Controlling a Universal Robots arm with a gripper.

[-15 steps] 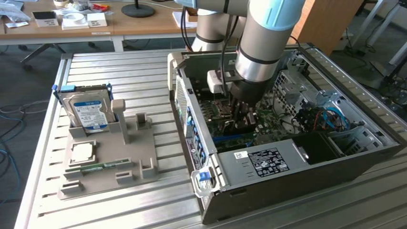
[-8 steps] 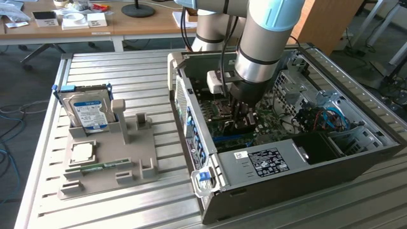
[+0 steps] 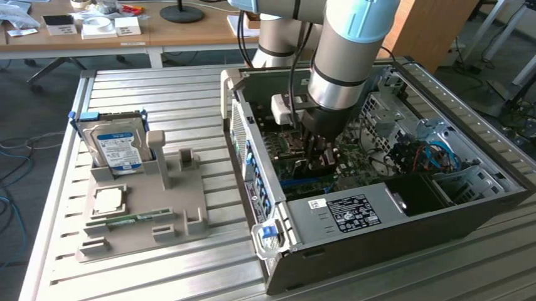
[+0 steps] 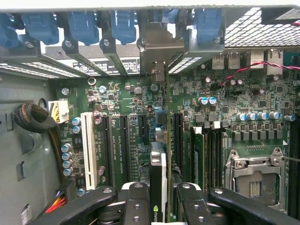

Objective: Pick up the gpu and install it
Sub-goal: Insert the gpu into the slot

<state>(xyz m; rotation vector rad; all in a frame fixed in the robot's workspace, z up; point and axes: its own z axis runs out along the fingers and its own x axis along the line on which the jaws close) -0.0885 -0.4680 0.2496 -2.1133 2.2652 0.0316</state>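
Gripper (image 4: 158, 199) reaches into open case (image 3: 352, 251), jaws clamped on gpu (image 4: 159, 173), card edge-on above motherboard (image 4: 122, 108) slot for seating.

1. Hard drive (image 3: 117, 149): silver with a blue label.
2. Holder tray (image 3: 142, 213): plain beige.
3. Motherboard (image 4: 131, 101): dark green.
4. Card clips (image 4: 84, 26): bright blue.
5. Gripper (image 4: 161, 204): black.

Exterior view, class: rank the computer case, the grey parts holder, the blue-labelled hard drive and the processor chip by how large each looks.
1. computer case
2. grey parts holder
3. blue-labelled hard drive
4. processor chip

None look alike in size.
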